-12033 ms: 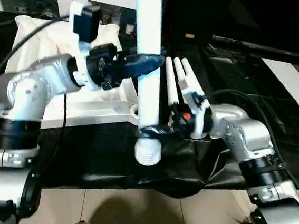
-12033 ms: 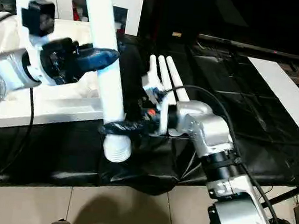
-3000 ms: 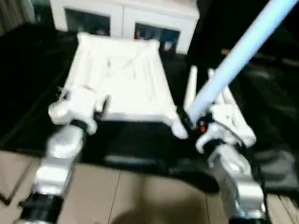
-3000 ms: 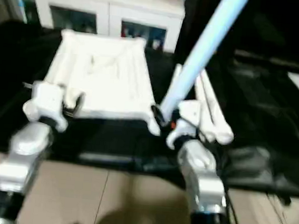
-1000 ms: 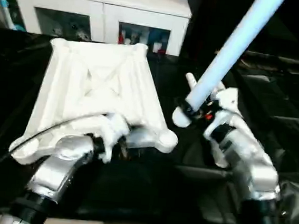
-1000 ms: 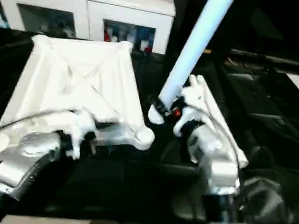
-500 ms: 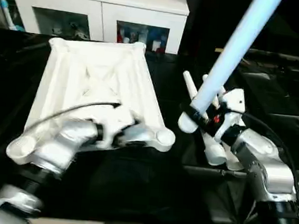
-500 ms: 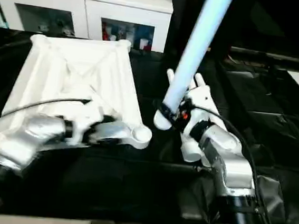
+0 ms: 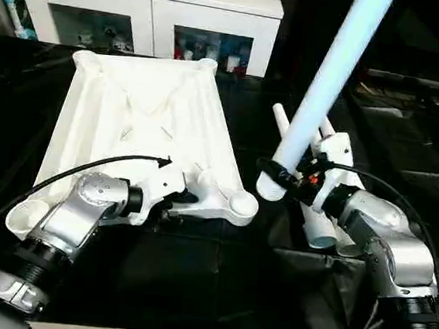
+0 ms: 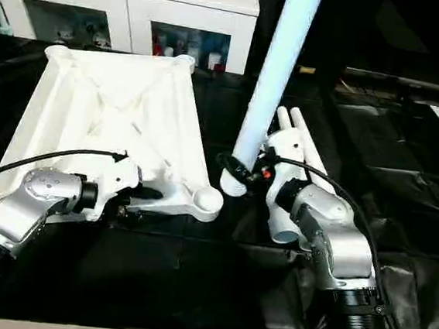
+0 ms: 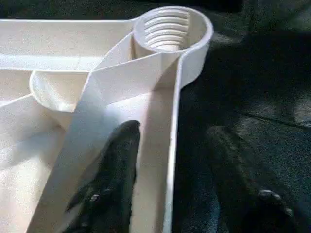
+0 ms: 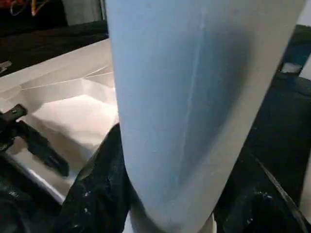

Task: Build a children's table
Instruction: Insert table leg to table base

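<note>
The white table top [image 9: 142, 118] lies ribbed side up on the black cloth. My left gripper [image 11: 175, 128] is open and straddles its near rim: one finger [image 11: 116, 165] is inside the wall, the other [image 11: 233, 165] outside over the cloth. Just ahead is the threaded corner socket [image 11: 170, 29]. My right gripper [image 9: 281, 173] is shut on a white leg [image 9: 329, 74] near its lower end. The leg tilts up and away, its end [image 9: 268, 189] hanging just right of that socket [image 9: 240, 204]. More legs [image 9: 319, 221] lie under my right wrist.
A white cabinet [image 9: 149, 2] stands behind the black-draped work table [image 9: 192, 286]. A black cable [image 9: 87, 169] loops over my left forearm. Wrinkled black cloth [image 9: 427, 192] covers the space to the right of the loose legs.
My left gripper's fingers have come down around the top's near rim. The right gripper still holds the leg, now tipped a little more upright.
</note>
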`<state>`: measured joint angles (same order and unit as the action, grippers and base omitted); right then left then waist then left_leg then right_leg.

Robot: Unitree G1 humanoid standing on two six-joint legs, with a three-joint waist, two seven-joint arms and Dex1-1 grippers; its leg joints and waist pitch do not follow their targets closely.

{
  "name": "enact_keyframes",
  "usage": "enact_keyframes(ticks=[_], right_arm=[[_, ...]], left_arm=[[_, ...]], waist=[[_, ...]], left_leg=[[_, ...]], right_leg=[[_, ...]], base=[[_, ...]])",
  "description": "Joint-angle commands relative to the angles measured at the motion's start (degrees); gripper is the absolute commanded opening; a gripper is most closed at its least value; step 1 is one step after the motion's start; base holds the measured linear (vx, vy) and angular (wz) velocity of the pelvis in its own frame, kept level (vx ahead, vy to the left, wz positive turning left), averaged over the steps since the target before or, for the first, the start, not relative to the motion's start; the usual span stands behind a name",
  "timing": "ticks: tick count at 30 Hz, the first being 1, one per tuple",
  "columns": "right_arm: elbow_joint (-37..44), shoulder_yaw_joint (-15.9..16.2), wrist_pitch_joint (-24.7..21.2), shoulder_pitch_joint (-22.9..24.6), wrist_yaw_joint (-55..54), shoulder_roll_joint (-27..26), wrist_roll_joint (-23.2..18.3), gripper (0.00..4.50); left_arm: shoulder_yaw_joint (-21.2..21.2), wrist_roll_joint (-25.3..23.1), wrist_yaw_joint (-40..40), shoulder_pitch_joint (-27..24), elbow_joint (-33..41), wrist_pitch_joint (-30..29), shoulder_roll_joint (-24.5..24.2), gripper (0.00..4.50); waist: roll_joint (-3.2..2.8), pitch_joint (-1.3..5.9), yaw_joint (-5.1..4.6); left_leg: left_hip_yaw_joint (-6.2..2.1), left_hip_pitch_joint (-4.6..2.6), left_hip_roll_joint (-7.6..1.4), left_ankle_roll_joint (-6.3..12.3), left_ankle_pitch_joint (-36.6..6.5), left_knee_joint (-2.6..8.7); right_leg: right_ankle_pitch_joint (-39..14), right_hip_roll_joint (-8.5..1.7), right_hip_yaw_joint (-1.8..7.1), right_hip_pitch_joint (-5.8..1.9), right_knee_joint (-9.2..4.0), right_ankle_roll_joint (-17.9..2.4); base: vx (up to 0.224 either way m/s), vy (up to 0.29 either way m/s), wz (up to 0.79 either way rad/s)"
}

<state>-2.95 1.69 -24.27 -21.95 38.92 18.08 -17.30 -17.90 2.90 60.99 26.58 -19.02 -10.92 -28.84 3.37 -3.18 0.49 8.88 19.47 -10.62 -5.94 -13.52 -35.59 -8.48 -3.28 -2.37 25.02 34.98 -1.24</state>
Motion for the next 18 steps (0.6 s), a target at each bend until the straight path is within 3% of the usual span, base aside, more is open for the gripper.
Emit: enact_keyframes(ticks=[1, 2, 4, 6, 7, 8, 9, 12, 14, 18], right_arm=[[1.2, -0.1, -0.5, 0.5, 0.6, 0.9, -0.5, 1.86], [1.2, -0.1, -0.6, 0.5, 0.7, 1.1, -0.5, 1.86], [1.3, -0.5, -0.9, 0.8, 1.1, 1.9, -0.6, 1.86], [1.6, -0.7, -1.3, 0.8, 1.2, 2.2, -0.9, 1.86], [2.4, -1.3, -2.2, 0.7, 0.7, 2.2, -1.6, 1.86], [2.6, -1.5, -2.5, 0.7, 0.6, 2.3, -1.8, 1.86], [2.9, -1.9, -2.9, 0.6, 0.6, 2.5, -2.1, 1.86], [2.9, -2.0, -2.8, 0.7, 1.2, 3.1, -1.8, 1.86], [2.6, -1.7, -2.6, 0.7, 1.6, 3.3, -1.6, 1.86], [2.0, -1.0, -2.5, 0.1, 1.4, 2.7, -1.4, 1.86]], left_arm=[[-1.2, -1.2, 0.7, 0.8, -0.7, -0.2, -0.1, 1.86], [-1.6, -1.6, 0.8, 1.0, -0.8, 0.0, -0.1, 1.86], [-2.6, -2.6, 0.4, 1.4, -0.8, 0.2, 0.3, 1.7], [-2.9, -2.8, 0.4, 1.6, -0.7, -0.1, 0.4, 1.66], [-3.2, -2.6, 1.4, 1.9, -0.2, -0.8, 0.2, 1.54], [-3.3, -2.5, 1.7, 2.0, -0.1, -0.9, 0.1, 1.39], [-3.4, -2.3, 2.2, 2.3, 0.1, -1.3, 0.0, 1.29], [-3.3, -2.5, 2.7, 3.2, -0.3, -1.9, 0.2, 1.07], [-3.6, -2.9, 3.5, 3.9, -0.8, -2.2, 0.0, 0.92], [-4.8, -3.4, 5.2, 4.0, -0.8, -3.5, -0.8, 0.67]], waist=[[-0.14, 3.45, 0.28], [-0.67, 3.52, 0.32], [-0.99, 3.62, 0.3], [-0.89, 3.73, 0.32], [-1.21, 3.63, 0.39], [-1.06, 3.63, 0.32], [-1.42, 3.58, 0.37], [-1.31, 3.42, 0.39], [-1.69, 3.1, 0.47], [-1.56, 3.08, 0.37]], left_leg=[[0.28, 0.7, -1.6, 3.09, -6.4, 4.65], [0.25, 0.65, -1.62, 2.9, -6.3, 4.64], [0.28, 0.71, -1.62, 2.51, -5.9, 4.64], [0.39, 0.71, -1.61, 2.64, -5.5, 4.54], [0.35, 0.78, -1.57, 2.59, -5.3, 4.6], [0.37, 0.79, -1.58, 2.64, -5.4, 4.6], [0.32, 0.8, -1.53, 2.54, -5.4, 4.6], [0.38, 0.83, -1.48, 2.3, -6.2, 4.58], [0.35, 0.85, -1.43, 2.25, -6.8, 4.66], [0.32, 0.9, -1.43, 2.38, -6.3, 4.65]], right_leg=[[-18.7, -3.42, 2.43, -3.91, -4.1, -9.3], [-18.1, -3.44, 2.44, -3.91, -3.98, -9.5], [-15.4, -3.36, 2.41, -4.11, -3.83, -10.2], [-13.4, -3.3, 2.4, -4.19, -3.7, -11.0], [-12.5, -3.32, 2.42, -4.24, -3.6, -11.4], [-12.4, -3.25, 2.39, -4.25, -3.63, -11.6], [-12.2, -3.31, 2.41, -4.33, -3.58, -11.7], [-13.0, -3.29, 2.4, -4.4, -3.77, -11.8], [-14.0, -3.29, 2.42, -4.26, -3.94, -11.7], [-13.9, -3.31, 2.4, -4.37, -3.9, -11.7]], base=[[0.0, 0.0, 0.0], [0.0, 0.0, 0.0], [0.0, 0.0, 0.0], [0.0, 0.0, 0.0], [0.0, 0.0, 0.0], [0.0, 0.0, 0.0], [0.0, 0.0, 0.0], [0.0, 0.0, 0.0], [0.0, 0.0, 0.0], [0.0, 0.0, 0.0]])
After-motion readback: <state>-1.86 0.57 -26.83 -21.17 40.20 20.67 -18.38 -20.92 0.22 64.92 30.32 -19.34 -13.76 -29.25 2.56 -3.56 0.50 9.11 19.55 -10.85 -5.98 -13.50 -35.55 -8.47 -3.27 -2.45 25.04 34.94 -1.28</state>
